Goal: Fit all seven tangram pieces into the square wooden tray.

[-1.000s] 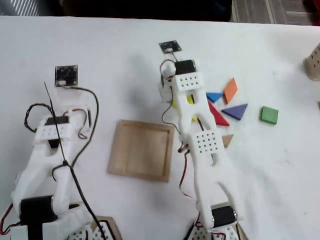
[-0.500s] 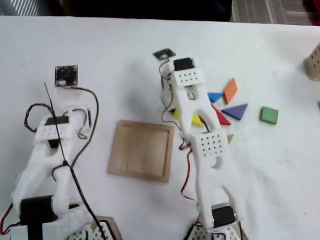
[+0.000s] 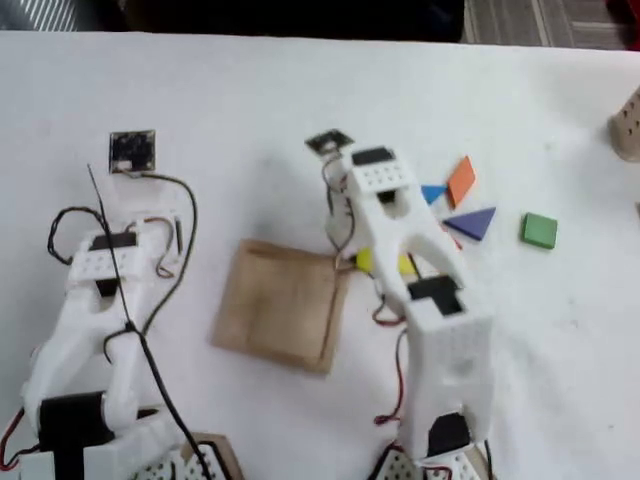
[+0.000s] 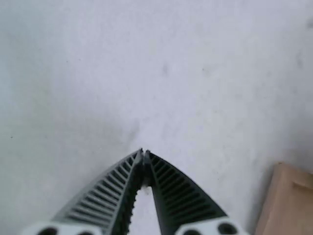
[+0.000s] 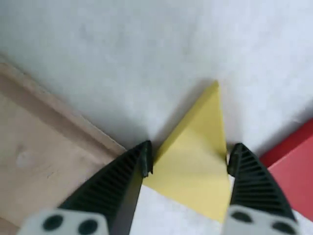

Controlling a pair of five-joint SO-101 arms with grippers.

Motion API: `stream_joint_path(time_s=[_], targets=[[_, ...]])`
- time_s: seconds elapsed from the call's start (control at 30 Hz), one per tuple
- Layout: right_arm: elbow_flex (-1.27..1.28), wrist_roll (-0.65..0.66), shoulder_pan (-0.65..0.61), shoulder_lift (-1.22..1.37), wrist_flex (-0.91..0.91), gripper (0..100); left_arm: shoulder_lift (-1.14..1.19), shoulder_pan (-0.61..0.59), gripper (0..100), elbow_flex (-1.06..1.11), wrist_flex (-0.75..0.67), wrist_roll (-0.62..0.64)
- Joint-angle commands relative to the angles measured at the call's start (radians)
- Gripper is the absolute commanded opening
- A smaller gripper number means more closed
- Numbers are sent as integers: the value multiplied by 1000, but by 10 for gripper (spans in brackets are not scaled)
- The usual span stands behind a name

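gripping yellow triangle [image 5: 195,142] in right pincer [image 5: 190,157] beside wooden tray [image 5: 63,123], left pincer [image 4: 143,154] clenched

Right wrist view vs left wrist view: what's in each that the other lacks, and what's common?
Right wrist: the right tool closed on the yellow triangle, with a red piece beside it. Left wrist: the left tool, shut and holding nothing. Both: the white table and a corner of the wooden tray.
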Motion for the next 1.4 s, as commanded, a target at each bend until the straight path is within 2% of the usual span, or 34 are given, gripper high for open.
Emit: stream_joint_path(time_s=[0.0, 0.17, 0.4, 0.67, 0.97, 1.17, 1.23, 1.37], targets=[[209, 78, -12, -128, -73, 247, -48, -12, 24, -31, -23, -11], [281, 146, 15, -177, -79, 263, -48, -12, 24, -31, -23, -11], [362, 227, 18, -243, -85, 396, -48, -12, 24, -31, -23, -11], [511, 233, 28, -369, -206, 394, -48, -10, 24, -31, -23, -11], [339, 235, 28, -226, -140, 388, -48, -10, 24, -31, -23, -11], [247, 230, 36, -143, -70, 206, -48, -10, 24, -31, -23, -11], [241, 230, 39, -140, -67, 176, -48, -10, 24, -31, -23, -11], [239, 227, 38, -140, -67, 244, -48, -10, 24, -31, -23, -11]])
